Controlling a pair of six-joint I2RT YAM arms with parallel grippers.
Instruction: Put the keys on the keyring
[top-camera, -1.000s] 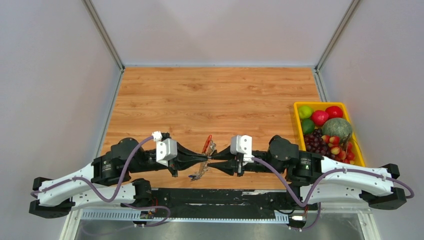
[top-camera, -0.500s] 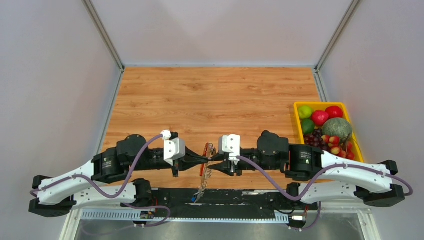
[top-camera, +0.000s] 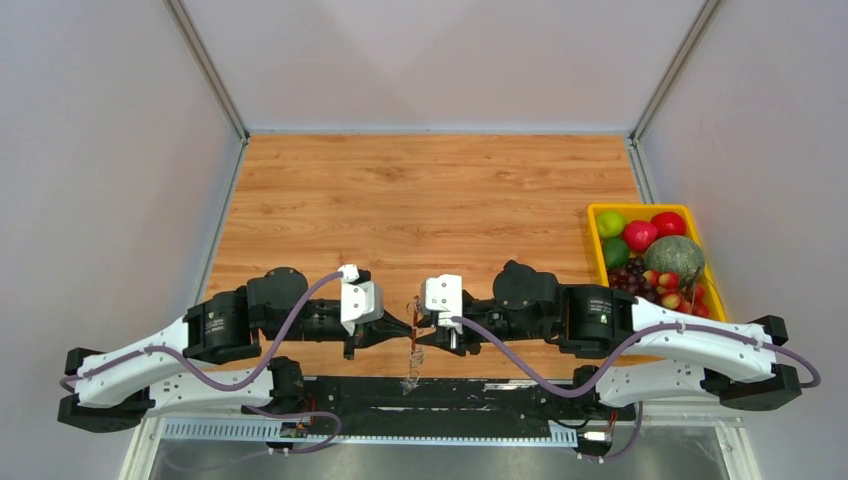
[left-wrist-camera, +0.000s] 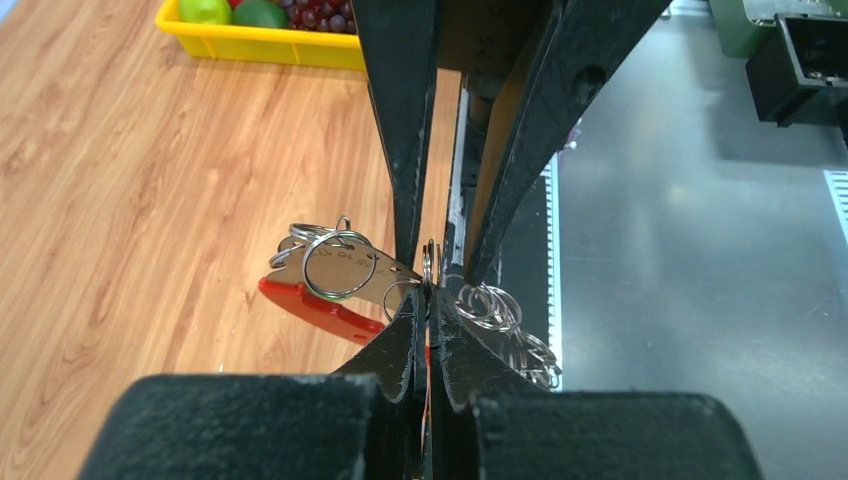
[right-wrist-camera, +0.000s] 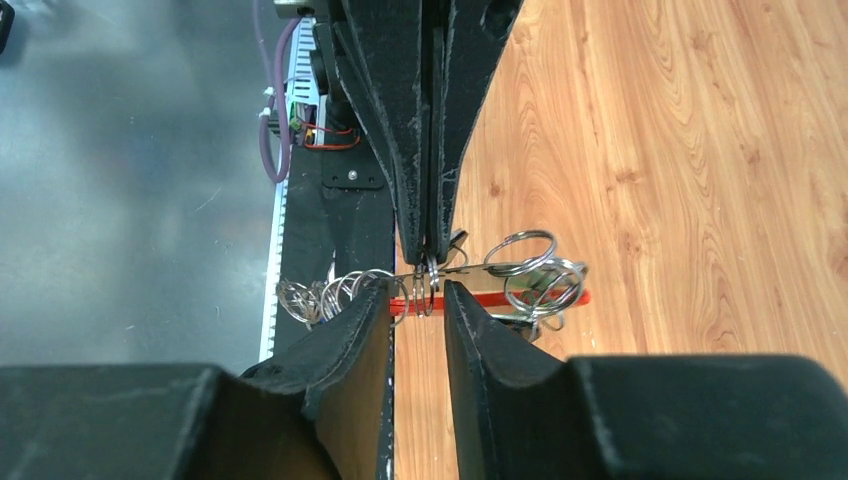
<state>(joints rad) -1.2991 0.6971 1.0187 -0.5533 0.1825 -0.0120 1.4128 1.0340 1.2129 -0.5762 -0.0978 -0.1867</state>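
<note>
keyring at table's near edge

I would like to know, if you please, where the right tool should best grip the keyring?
Probably the thin silver ring, standing edge-on just beyond the left tool, which pinches it. Bring the right tool straight in opposite, jaws flanking its flat faces; the red loop and chain lie off to either side.

Readable text, my inventory:

1. Flat silver plate among the rings of the keyring, left wrist view: faint engraved marks, possibly a line of characters, too fine for me to read.
2. Small sticker on my right arm's joint, top view: illegible.

Nothing legible on either entry.
</note>
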